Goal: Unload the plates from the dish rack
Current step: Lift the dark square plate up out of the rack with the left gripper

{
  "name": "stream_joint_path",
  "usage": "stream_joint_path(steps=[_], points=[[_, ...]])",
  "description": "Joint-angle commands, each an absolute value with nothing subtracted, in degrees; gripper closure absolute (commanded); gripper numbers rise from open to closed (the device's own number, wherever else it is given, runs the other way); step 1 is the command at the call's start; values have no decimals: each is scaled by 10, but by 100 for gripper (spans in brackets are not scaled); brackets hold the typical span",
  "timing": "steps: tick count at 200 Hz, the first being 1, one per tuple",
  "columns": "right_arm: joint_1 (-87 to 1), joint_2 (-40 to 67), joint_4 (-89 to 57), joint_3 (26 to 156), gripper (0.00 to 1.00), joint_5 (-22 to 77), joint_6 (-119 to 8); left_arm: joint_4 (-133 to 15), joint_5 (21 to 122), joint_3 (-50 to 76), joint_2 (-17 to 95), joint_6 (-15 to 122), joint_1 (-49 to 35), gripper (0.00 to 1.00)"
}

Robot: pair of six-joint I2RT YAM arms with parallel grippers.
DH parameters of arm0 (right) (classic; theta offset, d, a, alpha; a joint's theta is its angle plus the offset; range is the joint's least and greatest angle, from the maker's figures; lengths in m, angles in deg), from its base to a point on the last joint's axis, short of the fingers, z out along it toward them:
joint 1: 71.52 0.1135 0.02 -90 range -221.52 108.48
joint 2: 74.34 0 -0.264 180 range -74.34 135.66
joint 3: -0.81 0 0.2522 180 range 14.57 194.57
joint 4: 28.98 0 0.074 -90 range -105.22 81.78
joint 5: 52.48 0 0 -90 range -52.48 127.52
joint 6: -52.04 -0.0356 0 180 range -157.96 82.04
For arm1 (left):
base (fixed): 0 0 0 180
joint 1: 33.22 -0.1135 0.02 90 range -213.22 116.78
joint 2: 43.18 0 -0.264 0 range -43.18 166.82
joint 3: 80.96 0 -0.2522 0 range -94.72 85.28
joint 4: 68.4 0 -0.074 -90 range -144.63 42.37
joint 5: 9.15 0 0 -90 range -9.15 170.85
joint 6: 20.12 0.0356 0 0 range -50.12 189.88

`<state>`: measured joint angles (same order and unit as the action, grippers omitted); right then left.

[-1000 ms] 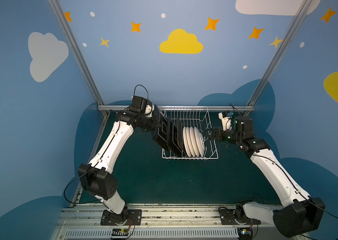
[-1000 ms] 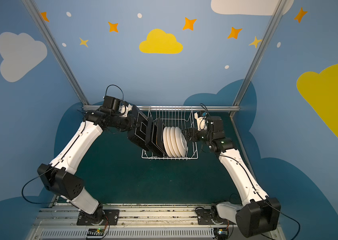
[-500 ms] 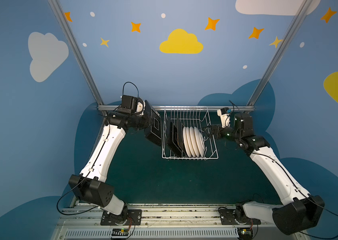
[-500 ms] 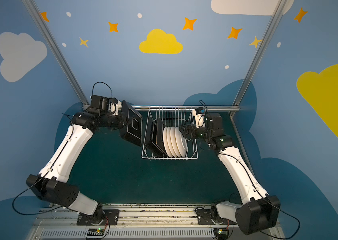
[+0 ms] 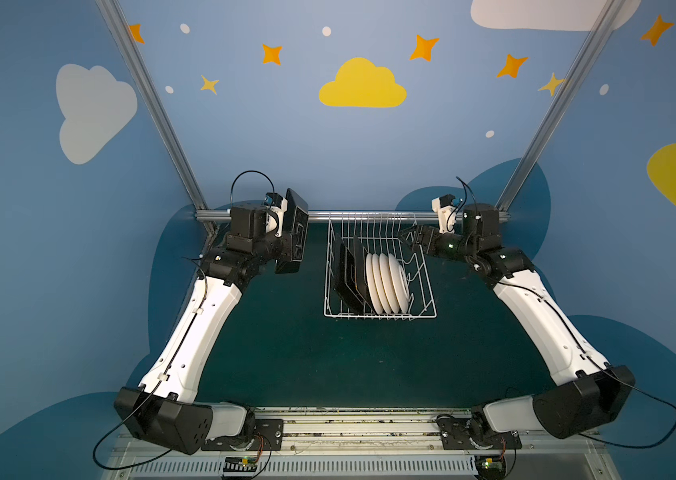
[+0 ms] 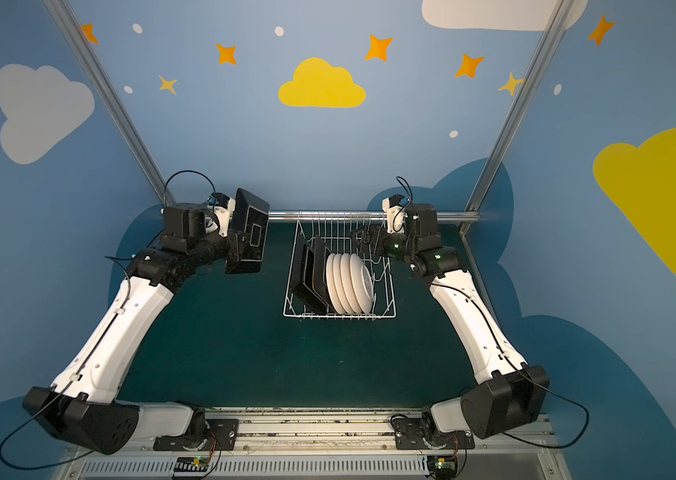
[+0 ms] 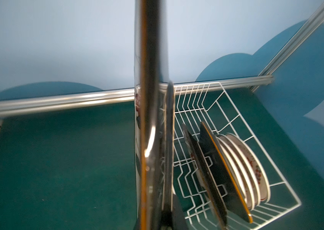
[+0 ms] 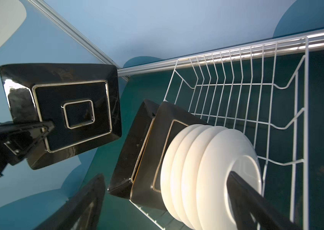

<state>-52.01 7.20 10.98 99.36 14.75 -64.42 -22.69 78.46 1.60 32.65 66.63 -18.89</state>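
The white wire dish rack (image 5: pixel 427 291) (image 6: pixel 388 291) stands at the back middle of the green mat. In it, upright, are two black-backed square plates (image 5: pixel 348 270) (image 8: pixel 147 151) and, beside them, several round white plates (image 5: pixel 388 282) (image 8: pixel 206 169). My left gripper (image 5: pixel 282 249) (image 8: pixel 43 127) is shut on the edge of a third square plate (image 5: pixel 296 232) (image 6: pixel 251 232) (image 8: pixel 73 111), held upright in the air left of the rack. My right gripper (image 5: pixel 411 241) (image 6: pixel 359 241) hangs open over the rack's right side, touching nothing.
A metal rail (image 5: pixel 369 215) runs along the back just behind the rack, with slanted frame posts (image 5: pixel 186 174) at both corners. Bare green mat (image 5: pixel 286 353) lies left of and in front of the rack. Blue walls close in on three sides.
My left arm has carried the square plate up and to the left, out of the rack and away from it. The right gripper has also moved up, open.
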Motion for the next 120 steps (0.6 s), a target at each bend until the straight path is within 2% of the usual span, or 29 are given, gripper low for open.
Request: stream_joint_path(steps=[1,56,90,120], points=[[-510,86,123,1021,5,123,-710,-421,809,42,273,799,-172,97],[-496,119,101,1052,5,96,-779,-504,786,115,239,960,-148,97],[-491,137,91,1074,6,81,-810,-576,731,176,214,1082,-137,97],[-485,150,78,1100,6,68,-839,-598,728,188,213,1138,-127,97]])
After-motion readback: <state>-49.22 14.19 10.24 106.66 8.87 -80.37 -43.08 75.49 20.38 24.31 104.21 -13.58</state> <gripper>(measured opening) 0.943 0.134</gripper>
